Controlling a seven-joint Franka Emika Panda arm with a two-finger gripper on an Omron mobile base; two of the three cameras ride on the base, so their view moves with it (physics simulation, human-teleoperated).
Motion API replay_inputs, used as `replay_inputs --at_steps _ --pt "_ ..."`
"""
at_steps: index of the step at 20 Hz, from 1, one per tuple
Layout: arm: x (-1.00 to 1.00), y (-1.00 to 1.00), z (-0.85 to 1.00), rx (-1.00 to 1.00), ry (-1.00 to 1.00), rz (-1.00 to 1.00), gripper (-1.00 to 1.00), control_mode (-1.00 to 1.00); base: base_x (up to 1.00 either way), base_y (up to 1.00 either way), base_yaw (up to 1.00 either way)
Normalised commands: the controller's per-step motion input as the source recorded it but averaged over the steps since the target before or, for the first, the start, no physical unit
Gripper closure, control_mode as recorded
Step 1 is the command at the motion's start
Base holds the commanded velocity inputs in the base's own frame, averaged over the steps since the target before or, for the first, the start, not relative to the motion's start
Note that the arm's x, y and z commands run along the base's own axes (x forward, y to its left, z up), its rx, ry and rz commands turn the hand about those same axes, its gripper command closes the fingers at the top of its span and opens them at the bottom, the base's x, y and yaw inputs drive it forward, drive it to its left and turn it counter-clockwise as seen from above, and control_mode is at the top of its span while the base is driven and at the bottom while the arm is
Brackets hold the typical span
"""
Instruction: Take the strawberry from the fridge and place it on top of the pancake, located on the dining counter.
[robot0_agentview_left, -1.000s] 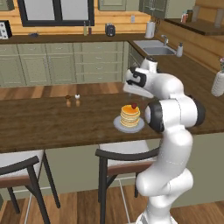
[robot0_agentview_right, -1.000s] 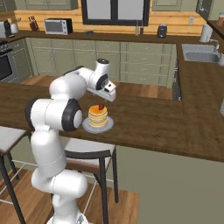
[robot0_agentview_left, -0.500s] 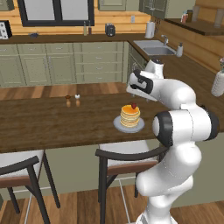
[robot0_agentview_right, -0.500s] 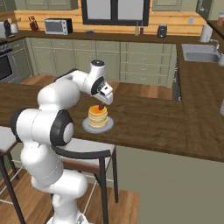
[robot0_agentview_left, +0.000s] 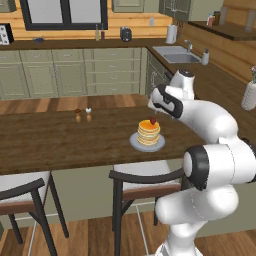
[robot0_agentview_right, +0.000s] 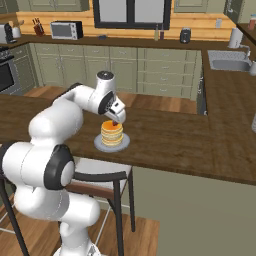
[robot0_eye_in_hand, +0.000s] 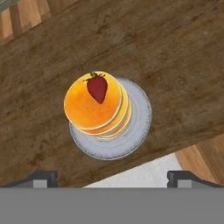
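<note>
strawberry (robot0_eye_in_hand: 97, 88): laid on top of pancake (robot0_eye_in_hand: 95, 105), toward its 12 o'clock edge; judged light, soft, easily bruised; to be pinched gently at the sides.
gripper (robot0_eye_in_hand: 112, 178): spread wide, nothing held, above the stack.
dining counter (robot0_agentview_left: 60, 142): plate carried.

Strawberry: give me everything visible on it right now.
The strawberry is small, bright red, with a dark leafy cap. It lies on its side on the top pancake, off-centre toward one edge, cap pointing outward. Only the pancake touches it. The gripper is open, above and clear of it.
</note>
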Motion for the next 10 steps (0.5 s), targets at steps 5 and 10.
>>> replay_inputs --at_steps 5,10 --pt "-0.32 -0.04 0.55 0.0 -0.02 -0.07 -1.0 -1.0 0.0 0.0 0.0" --pt "-0.53 -0.04 0.39 0.0 -0.03 -0.06 -1.0 -1.0 0.0 0.0 0.0"
